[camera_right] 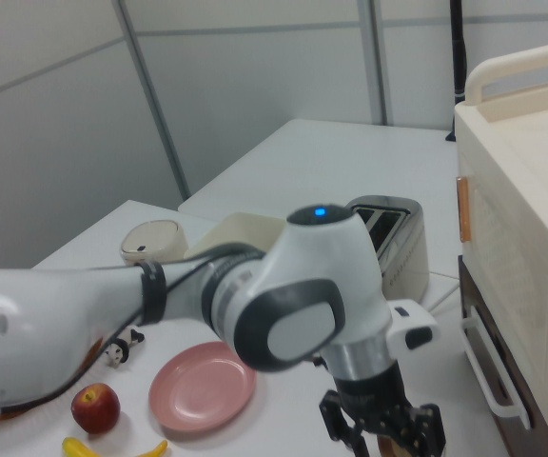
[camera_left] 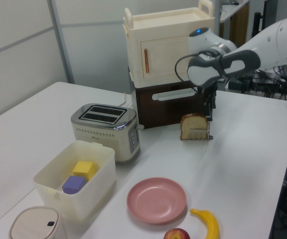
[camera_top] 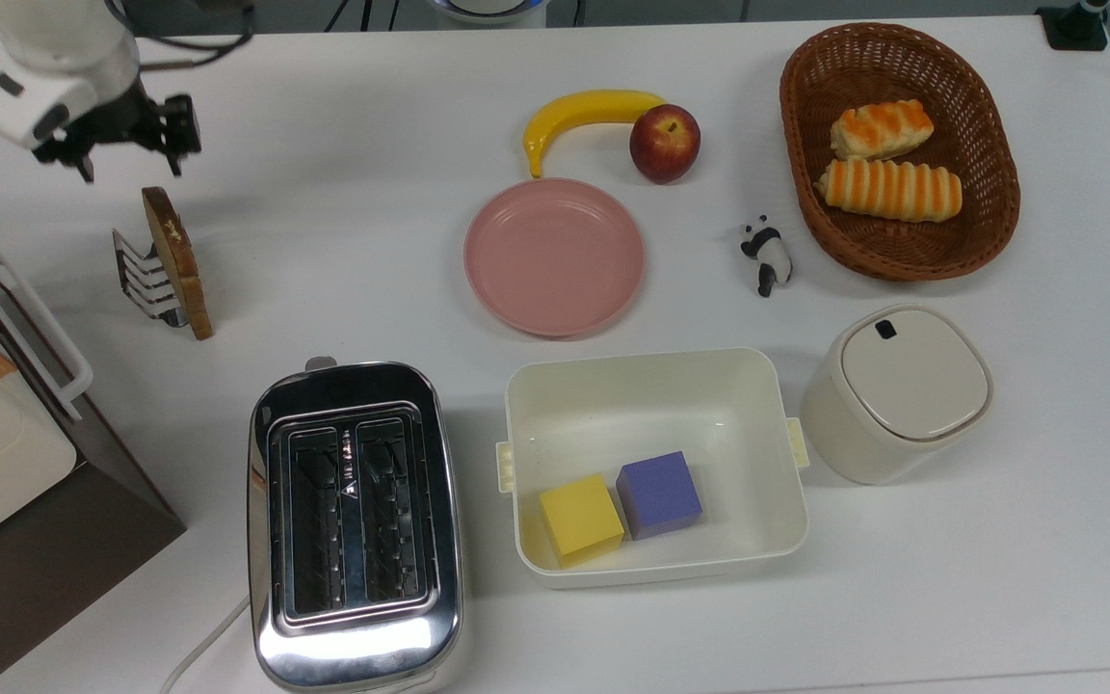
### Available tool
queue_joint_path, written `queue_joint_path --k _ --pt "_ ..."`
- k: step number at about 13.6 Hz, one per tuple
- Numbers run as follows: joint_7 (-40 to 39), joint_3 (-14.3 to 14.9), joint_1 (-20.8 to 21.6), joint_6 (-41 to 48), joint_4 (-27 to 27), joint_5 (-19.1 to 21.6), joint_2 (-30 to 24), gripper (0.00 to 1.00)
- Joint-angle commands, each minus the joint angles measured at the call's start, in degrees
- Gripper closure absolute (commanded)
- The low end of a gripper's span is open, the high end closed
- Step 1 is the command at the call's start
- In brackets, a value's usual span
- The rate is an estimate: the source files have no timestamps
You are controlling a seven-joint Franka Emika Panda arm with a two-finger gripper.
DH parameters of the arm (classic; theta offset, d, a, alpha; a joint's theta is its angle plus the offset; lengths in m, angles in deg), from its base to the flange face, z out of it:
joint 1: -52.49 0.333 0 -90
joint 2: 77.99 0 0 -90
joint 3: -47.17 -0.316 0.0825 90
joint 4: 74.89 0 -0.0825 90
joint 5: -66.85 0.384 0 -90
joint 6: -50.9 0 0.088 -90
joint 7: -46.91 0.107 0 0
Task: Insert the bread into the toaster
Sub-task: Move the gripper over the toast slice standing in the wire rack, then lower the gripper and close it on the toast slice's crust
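The bench (camera_top: 343,125) is seen straight down from overhead in the top view, whole layout fitted in frame. In the left view it's looked across from a low front corner, toaster (camera_left: 105,130) mid-frame, cabinet (camera_left: 169,64) behind. The right view is taken very close behind the arm (camera_right: 283,305), angled down. Toaster (camera_top: 355,525), pink plate (camera_top: 554,256) and arm are shared by all three.

White table (camera_top: 362,193) bearing toaster (camera_top: 355,525), plate (camera_top: 554,256)
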Motion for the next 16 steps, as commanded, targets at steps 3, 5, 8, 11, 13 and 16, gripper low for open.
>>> queue_joint_path --k 3,5,8,11,13,16 --pt "-4.4 -0.1 -0.6 -9.8 7.3 -0.9 -1.5 0.43" --pt "-5.0 -0.1 -0.6 -9.7 7.3 -0.8 -1.9 0.48" --pt "-4.9 -0.1 -0.6 -9.7 7.2 -0.7 -1.9 0.57" --pt "-5.0 -0.1 -0.6 -9.8 6.8 -0.4 -1.8 0.6" --pt "-4.8 -0.1 -0.5 -10.0 6.5 -0.1 -1.6 0.61" --pt "-4.4 -0.2 -0.2 -10.0 6.0 -0.1 -1.5 0.51"
